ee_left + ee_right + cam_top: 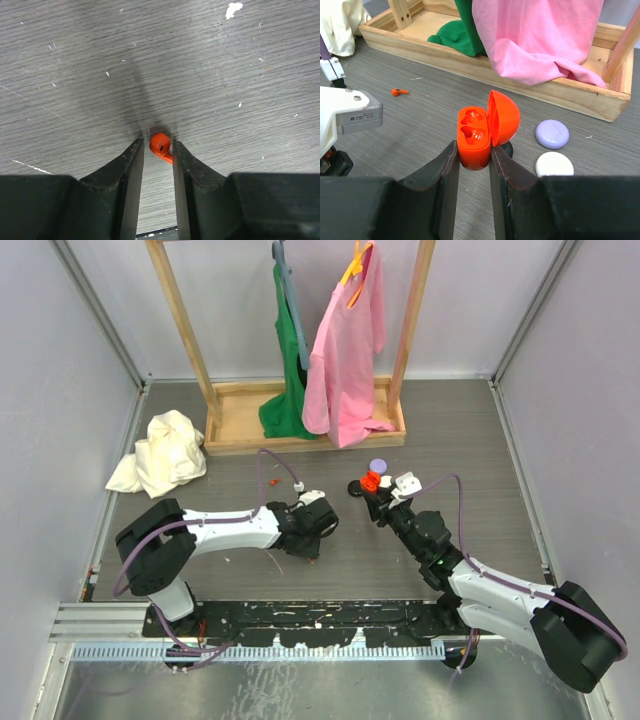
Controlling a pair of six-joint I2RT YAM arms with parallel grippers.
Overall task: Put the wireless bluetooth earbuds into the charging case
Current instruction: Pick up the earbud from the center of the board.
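Note:
An orange earbud (161, 146) lies on the grey table between the fingertips of my left gripper (157, 144). The jaws stand narrowly apart: the right finger (182, 160) touches the stem, and a thin gap shows at the left finger. My right gripper (473, 147) is shut on the orange charging case (472, 142), held upright with its lid (504, 117) swung open to the right. Both wells are empty. A second orange earbud (399, 91) lies on the table further left. In the top view the case (372, 480) sits mid-table, and the left gripper (318, 530) is just left of it.
A purple round case (552, 134) and a white round case (554, 164) lie right of the held case. A wooden rack base (570, 95) with pink and green garments stands behind. A cream cloth (165, 452) lies far left. The left arm's white housing (350, 112) is near the second earbud.

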